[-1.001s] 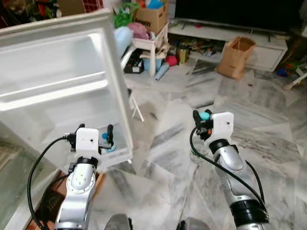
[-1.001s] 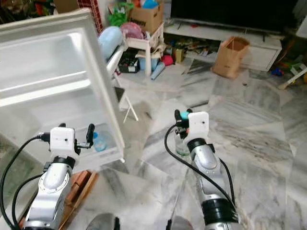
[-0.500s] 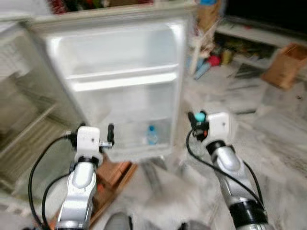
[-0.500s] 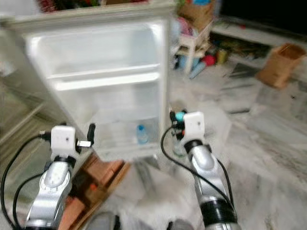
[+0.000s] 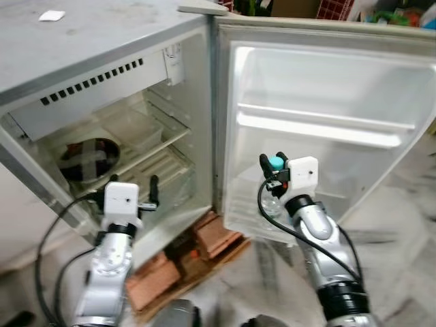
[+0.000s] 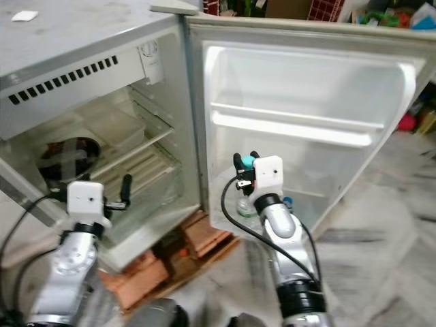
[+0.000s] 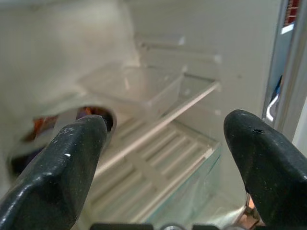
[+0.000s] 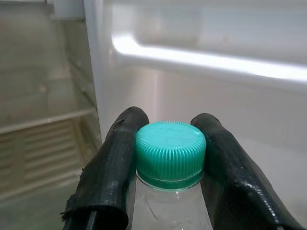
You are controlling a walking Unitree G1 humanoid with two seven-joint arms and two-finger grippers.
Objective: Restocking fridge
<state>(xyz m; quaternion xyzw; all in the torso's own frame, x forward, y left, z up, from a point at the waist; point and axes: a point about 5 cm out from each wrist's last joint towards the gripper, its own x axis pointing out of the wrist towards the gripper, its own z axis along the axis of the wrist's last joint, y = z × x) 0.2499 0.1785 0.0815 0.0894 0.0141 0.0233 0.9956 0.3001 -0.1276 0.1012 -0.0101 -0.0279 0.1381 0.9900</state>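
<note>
A small grey fridge (image 5: 102, 48) stands open before me, its body to my left and its white door (image 5: 327, 129) swung wide in front of me. The door's inner face has a bright shelf rail (image 5: 320, 129) across its middle and a lower bin (image 6: 306, 201) near the bottom, where another blue-capped bottle (image 6: 287, 201) shows just beside my right arm. Inside the cabinet, a glass shelf (image 5: 160, 139) carries a clear plastic container (image 7: 139, 86), and further left sits a dark round bowl or pan (image 5: 88, 155) with something red in it; I cannot make out what. Below the glass shelf runs a white wire rack (image 7: 148, 163). The fridge rests on a stack of red bricks (image 5: 184, 255) over a pale marble floor (image 5: 409, 231).

My left gripper (image 7: 163, 153) is raised in front of the open cabinet, its two black fingers (image 7: 62, 163) spread well apart and touching nothing.

My right gripper (image 8: 168, 158) is held up before the door's lower half, its fingers (image 8: 112, 163) clamped on either side of the neck of a clear water bottle (image 8: 168, 211), just under its teal ribbed cap (image 8: 169, 148). The bottle hangs upright below the fingers.
</note>
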